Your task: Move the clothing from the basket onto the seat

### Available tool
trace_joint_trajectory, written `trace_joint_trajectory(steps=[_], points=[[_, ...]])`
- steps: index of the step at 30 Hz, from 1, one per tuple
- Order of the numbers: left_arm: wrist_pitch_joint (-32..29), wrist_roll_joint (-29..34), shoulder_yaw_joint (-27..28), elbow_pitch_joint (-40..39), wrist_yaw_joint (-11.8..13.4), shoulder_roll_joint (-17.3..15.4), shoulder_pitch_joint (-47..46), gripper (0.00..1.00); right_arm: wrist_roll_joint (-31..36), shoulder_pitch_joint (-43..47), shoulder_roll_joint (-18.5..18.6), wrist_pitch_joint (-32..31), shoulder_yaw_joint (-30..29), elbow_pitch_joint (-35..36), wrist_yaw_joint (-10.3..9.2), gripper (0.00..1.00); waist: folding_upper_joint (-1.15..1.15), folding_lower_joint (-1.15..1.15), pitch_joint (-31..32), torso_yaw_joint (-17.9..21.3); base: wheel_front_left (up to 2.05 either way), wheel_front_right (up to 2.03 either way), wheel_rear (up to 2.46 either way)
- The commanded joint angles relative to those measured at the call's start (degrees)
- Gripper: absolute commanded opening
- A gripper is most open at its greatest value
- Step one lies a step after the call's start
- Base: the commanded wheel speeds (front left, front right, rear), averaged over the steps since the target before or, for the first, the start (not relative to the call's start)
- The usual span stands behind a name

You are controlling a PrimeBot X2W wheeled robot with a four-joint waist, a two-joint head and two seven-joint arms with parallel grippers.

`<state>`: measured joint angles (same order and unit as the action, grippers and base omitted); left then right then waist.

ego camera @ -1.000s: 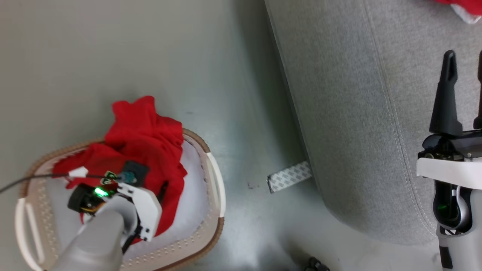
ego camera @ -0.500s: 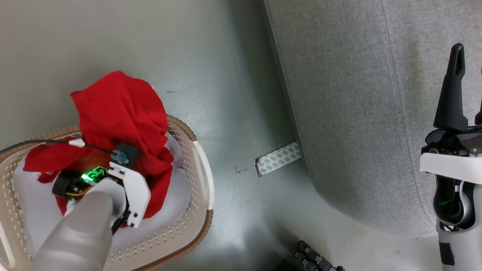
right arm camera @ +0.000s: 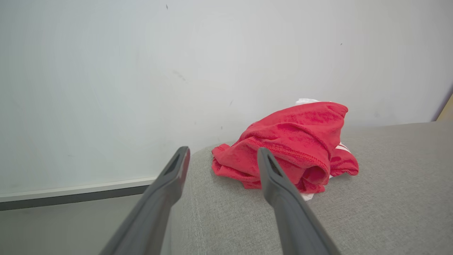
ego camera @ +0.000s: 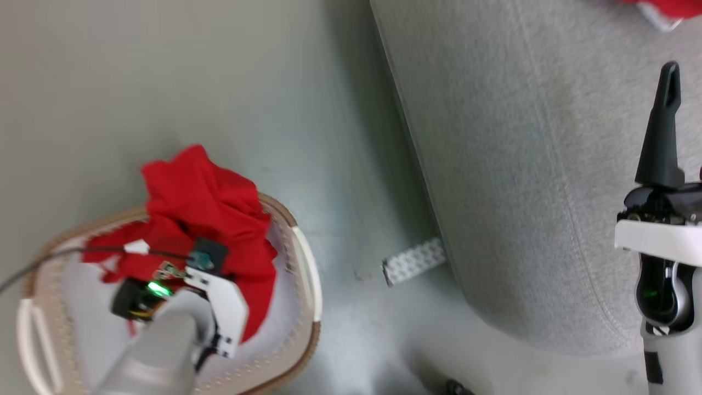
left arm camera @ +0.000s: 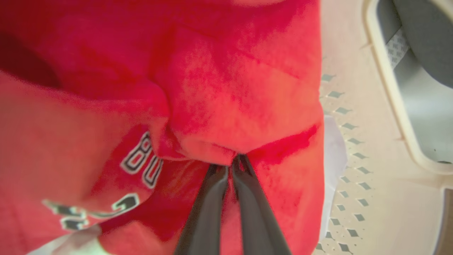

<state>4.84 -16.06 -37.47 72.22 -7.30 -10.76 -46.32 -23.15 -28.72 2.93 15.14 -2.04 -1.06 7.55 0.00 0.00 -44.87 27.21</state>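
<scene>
The red clothing lies bunched in the round white basket at the lower left, one fold draped over the brown rim. My left arm reaches down into it. In the left wrist view my left gripper is shut, pinching a fold of the red clothing beside its black-and-white number print. My right gripper is open and holds nothing, hovering over the grey seat; one of its fingers points up the head view. Another red garment lies on the seat.
A pale cloth lines the basket under the red fabric. A patterned strip lies on the grey floor between basket and seat. A small dark object sits at the bottom edge. A white wall stands behind the seat.
The head camera has shifted, so the whole picture moved. My left gripper has shut on the red fabric in the basket. The right gripper stays open over the seat.
</scene>
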Motion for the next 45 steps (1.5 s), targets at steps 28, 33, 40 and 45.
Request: trace_joint_trajectory(steps=[28,33,40,45], points=[[10.3,-11.1,-2.1,-25.6,-0.2,5.5,12.7,0.0,6.2,11.8,5.6,0.0,0.6,-3.5,-0.13,1.0,0.0,0.0,34.3,-22.1,0.0,0.0,0.0],[10.3,-10.5,-0.1,-31.6,-0.2,5.2,13.9,0.0,5.9,13.9,5.9,0.0,2.7,-4.8,-0.13,1.0,0.0,0.0,37.2,-23.5,0.0,0.0,0.0],[10.3,-9.3,2.0,-38.2,-0.2,4.6,14.5,0.0,5.4,15.9,5.4,0.0,5.1,-6.3,-0.13,1.0,0.0,0.0,40.2,-24.1,0.0,0.0,0.0],[10.3,-8.4,2.7,-42.8,-0.2,3.7,13.7,0.0,5.2,17.3,5.1,0.0,6.8,-7.1,-0.13,1.0,0.0,0.0,42.1,-24.1,0.0,0.0,0.0]])
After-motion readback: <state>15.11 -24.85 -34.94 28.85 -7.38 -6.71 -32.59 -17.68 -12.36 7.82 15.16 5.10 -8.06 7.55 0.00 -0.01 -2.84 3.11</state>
